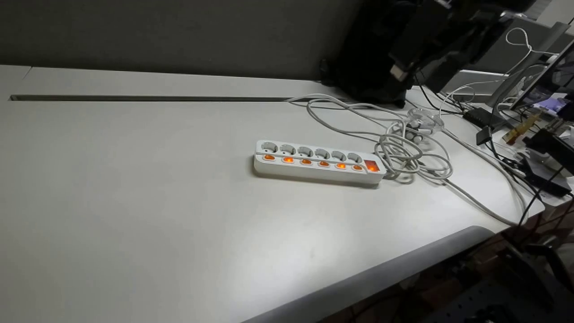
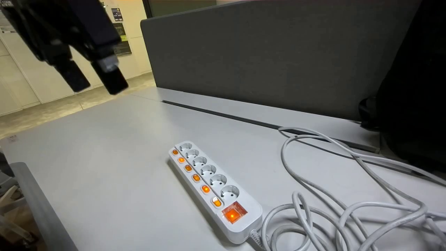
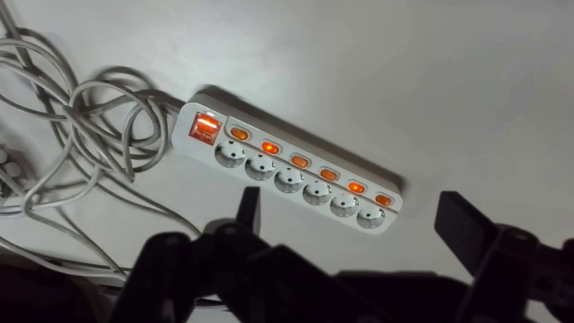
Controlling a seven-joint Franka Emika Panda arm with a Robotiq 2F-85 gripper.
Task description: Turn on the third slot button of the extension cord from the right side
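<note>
A white extension cord (image 1: pixel 316 174) lies on the table, and it also shows in an exterior view (image 2: pixel 249 212) and the wrist view (image 3: pixel 187 139). It has a row of sockets, a row of small orange buttons and a large lit main switch (image 3: pixel 206 128) at the cable end. Counted from the switch end, the second button (image 3: pixel 270 147) glows; the third button (image 3: pixel 299 161) looks unlit, also in both exterior views (image 1: pixel 323 163) (image 2: pixel 196 177). Another button (image 3: pixel 356 187) glows near the far end. My gripper (image 3: pixel 352 208) is open and empty, high above the table, apart from the cord; one exterior view shows it (image 1: pixel 417 78) (image 2: pixel 97 87).
A loose coil of grey cable (image 1: pixel 399 154) lies beside the switch end, with a clear plastic object (image 1: pixel 423 121) on it. A dark partition (image 2: pixel 278 59) and a black bag (image 1: pixel 367 54) stand at the back. The table's grey front edge (image 1: pixel 381 273) slopes off.
</note>
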